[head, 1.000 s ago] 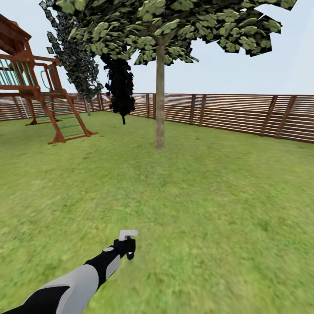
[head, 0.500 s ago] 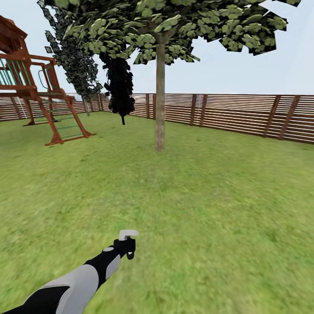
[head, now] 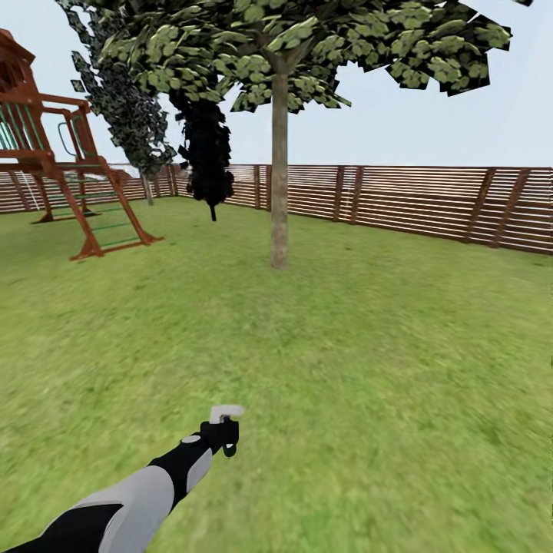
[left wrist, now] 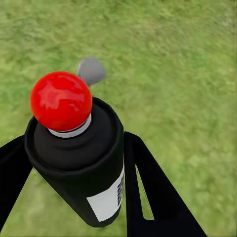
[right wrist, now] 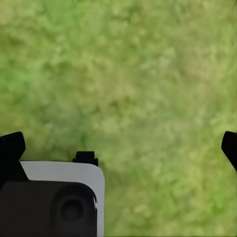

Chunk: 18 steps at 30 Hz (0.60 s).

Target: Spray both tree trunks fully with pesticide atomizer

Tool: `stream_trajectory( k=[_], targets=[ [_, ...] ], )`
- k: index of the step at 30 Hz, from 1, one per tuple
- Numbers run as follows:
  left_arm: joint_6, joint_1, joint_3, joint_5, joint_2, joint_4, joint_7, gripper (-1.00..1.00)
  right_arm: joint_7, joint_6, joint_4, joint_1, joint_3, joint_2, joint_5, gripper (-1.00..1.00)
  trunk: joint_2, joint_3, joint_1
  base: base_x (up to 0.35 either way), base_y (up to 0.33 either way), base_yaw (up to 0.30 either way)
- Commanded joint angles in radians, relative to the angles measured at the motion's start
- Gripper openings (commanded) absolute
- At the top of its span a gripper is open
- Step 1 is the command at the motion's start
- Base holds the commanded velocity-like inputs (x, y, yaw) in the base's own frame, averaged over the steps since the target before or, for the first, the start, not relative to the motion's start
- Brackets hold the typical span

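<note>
In the head view my left arm reaches forward low over the lawn, its gripper (head: 223, 436) shut on the pesticide atomizer (head: 226, 415). The left wrist view has the black bottle with its red tip (left wrist: 79, 148) held between the two black fingers (left wrist: 148, 187). One tree stands ahead, well beyond the gripper, with a straight grey-brown trunk (head: 279, 177) under a flat green canopy (head: 307, 46). My right gripper (right wrist: 121, 148) is open over bare grass, its fingertips far apart.
A wooden playset (head: 61, 169) stands at the far left. Two dark narrow cypresses (head: 206, 153) rise behind the tree. A brown slatted fence (head: 430, 203) closes the back and right. Lawn (head: 346, 369) stretches between me and the trunk.
The whole head view has shifted slightly, with the playset sliding left and the trunk a touch larger: the camera moved. The left arm and atomizer keep their place in the picture.
</note>
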Motion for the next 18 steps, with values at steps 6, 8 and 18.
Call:
stream_trajectory(
  k=[6,8,18],
  targets=[
    [-0.003,-0.001,0.008,-0.008,0.000,0.001,-0.003,-1.00,-0.004,-0.003,0.001,-0.002,0.003,0.000,0.002,1.00,-0.001,-0.002,0.001,0.350,-0.049,-0.200],
    [-0.002,-0.001,0.008,-0.008,0.000,0.001,-0.003,-1.00,-0.004,-0.003,0.001,-0.002,0.003,0.000,0.002,1.00,-0.001,-0.002,0.001,0.350,-0.070,-0.063],
    [-0.002,-0.001,0.008,-0.008,-0.014,0.001,-0.003,-1.00,-0.004,-0.003,0.001,-0.001,0.003,0.000,0.002,1.00,-0.001,0.003,0.001,0.350,-0.074,-0.007]
  ],
)
